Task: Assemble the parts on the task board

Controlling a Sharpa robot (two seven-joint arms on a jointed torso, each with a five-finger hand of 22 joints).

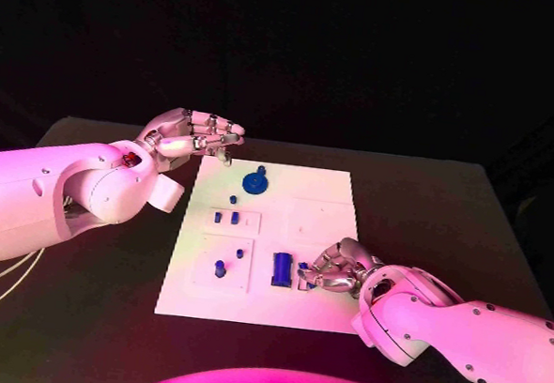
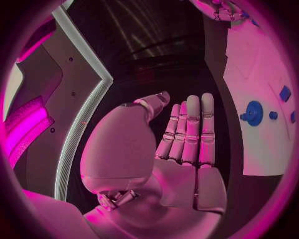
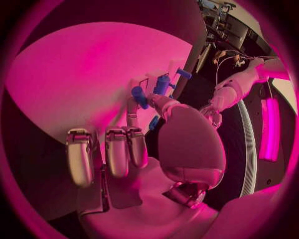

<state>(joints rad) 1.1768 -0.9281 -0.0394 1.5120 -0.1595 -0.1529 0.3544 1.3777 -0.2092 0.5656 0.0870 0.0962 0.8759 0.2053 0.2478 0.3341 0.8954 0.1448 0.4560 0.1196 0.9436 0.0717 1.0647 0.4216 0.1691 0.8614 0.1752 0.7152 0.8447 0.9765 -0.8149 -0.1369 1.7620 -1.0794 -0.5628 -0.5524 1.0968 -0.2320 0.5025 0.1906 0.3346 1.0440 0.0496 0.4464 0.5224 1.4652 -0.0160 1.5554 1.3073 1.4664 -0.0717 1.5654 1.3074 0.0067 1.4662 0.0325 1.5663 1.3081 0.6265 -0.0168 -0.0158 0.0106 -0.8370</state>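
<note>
We see the black table (image 1: 84,319) carrying the white task board (image 1: 323,211) flat at its middle, the board's long sides running from the near edge towards the far edge, with bare tabletop on either side.

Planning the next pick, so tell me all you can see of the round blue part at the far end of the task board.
The round blue part looks like a smooth plastic disc with a small tab at its far rim and a raised hub in the middle, seen in the left wrist view. It lies flat on the white task board, near the far edge. Nothing touches it; the left hand hovers beside the board, holding nothing.
</note>
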